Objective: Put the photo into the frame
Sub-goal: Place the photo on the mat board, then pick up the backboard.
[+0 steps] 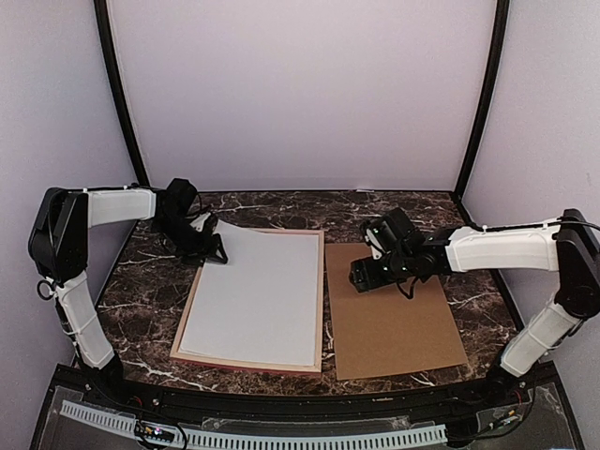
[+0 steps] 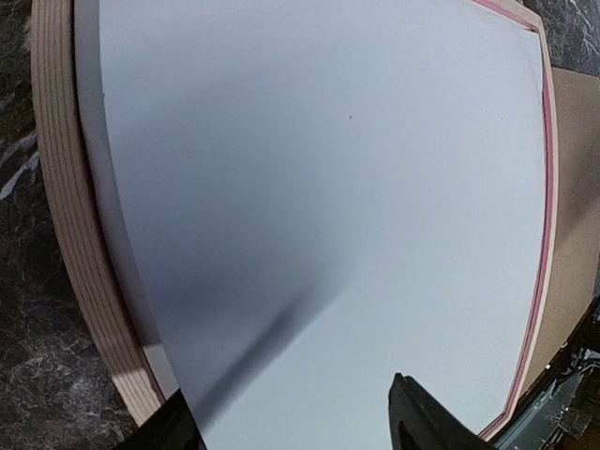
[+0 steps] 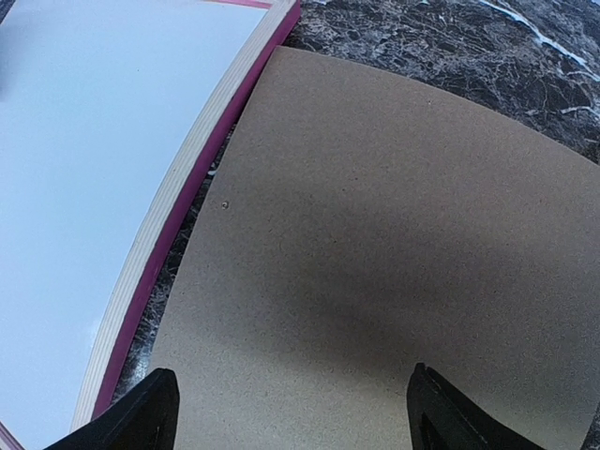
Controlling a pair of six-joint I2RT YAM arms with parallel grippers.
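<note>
Photo: here it is, the photo (image 1: 253, 295), lying white back up in the left-middle of the table, with no print side showing.
Photo in frame: it lies inside the frame (image 1: 320, 309), and pale wood shows along the left, near and right edges.
Loose corner: the far-left corner of the sheet pokes out past the frame's far rail and looks a little lifted, so it is not flat there.
Photo to left pincer: that raised corner is right at the left gripper (image 1: 214, 251). The sheet spreads away from the pincer toward the near-right.
Left pincer: wide apart! In the wrist view both dark fingers (image 2: 427, 422) stand at the bottom edge, far from each other. The white sheet runs beneath the gap, and nothing is pinched.
Frame: the outer edge is pink-red, and the pale layered wood faces up. It lies flat on the marble.
Backing board: the brown backing board (image 1: 394, 328) lies flat just beside the frame's right rail, with a thin strip of marble between them.
Right pincer: the right gripper (image 1: 361, 277) hangs over the far-left part of that board, pointing toward the frame. Its fingers (image 3: 141, 412) are spread wide with only bare board under the gap. It is clear of the photo, with the frame's right rail between them.
Table: the table (image 1: 141, 291) is dark marble with white veins.
</note>
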